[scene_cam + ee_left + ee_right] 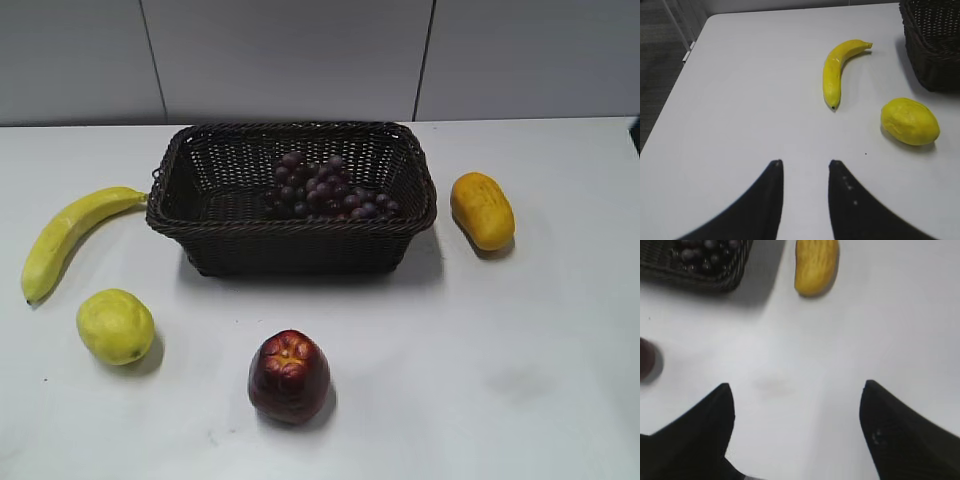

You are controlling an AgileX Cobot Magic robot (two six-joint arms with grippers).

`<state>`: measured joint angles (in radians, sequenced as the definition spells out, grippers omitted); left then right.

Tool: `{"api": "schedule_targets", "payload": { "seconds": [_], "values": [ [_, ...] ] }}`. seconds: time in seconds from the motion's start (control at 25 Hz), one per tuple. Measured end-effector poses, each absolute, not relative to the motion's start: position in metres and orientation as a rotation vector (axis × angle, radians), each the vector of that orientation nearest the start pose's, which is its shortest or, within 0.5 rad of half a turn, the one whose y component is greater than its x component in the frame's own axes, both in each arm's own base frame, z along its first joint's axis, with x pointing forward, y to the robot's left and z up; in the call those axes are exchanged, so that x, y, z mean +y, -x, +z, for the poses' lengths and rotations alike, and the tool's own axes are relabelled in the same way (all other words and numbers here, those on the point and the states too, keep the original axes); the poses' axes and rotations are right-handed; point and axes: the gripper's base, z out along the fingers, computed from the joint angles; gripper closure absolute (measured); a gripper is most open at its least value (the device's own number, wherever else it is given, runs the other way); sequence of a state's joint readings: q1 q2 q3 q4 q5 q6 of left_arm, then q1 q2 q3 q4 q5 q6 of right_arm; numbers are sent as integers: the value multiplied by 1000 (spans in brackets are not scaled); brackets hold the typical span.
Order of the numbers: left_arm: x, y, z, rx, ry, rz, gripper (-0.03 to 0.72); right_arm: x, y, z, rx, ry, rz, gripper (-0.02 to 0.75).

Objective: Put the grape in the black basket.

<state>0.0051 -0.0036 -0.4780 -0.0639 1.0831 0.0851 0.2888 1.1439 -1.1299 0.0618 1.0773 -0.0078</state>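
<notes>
The grape point(328, 188), a bunch of small dark purple grapes, lies inside the black basket point(200, 222), toward its right side. The basket stands at the back middle of the white table. A corner of it shows in the left wrist view point(932, 45), and in the right wrist view point(725, 282) with the grapes point(700, 252) in it. My left gripper point(805, 162) is open and empty above the table's left part. My right gripper point(797, 387) is wide open and empty above the table's right part. My left gripper does not show in the exterior view.
A yellow banana point(65, 238) point(837, 70) and a yellow lemon point(115, 325) point(910, 121) lie left of the basket. A dark red apple point(289, 376) sits in front of it. An orange-yellow fruit point(482, 210) point(815, 265) lies to its right.
</notes>
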Motion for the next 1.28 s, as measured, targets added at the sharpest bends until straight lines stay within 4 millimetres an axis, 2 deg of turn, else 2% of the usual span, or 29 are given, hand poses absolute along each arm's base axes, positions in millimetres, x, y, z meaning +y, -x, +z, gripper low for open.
{"api": "schedule_targets", "payload": {
  "seconds": [0.2, 0.4, 0.64, 0.8, 1.28],
  "values": [
    [-5, 4, 269, 2082, -86, -22, 456, 50, -150, 330, 2557, 352, 190, 148],
    [-5, 4, 269, 2082, -86, -22, 456, 34, -99, 321, 2469, 346, 200, 148],
    [-5, 4, 269, 2082, -86, -22, 456, 18, -56, 305, 2374, 343, 158, 148],
    [-5, 4, 269, 2082, -86, -22, 456, 14, -43, 281, 2382, 356, 146, 148],
    [-5, 4, 269, 2082, -86, -22, 456, 14, -45, 274, 2332, 357, 145, 148]
  ]
}}
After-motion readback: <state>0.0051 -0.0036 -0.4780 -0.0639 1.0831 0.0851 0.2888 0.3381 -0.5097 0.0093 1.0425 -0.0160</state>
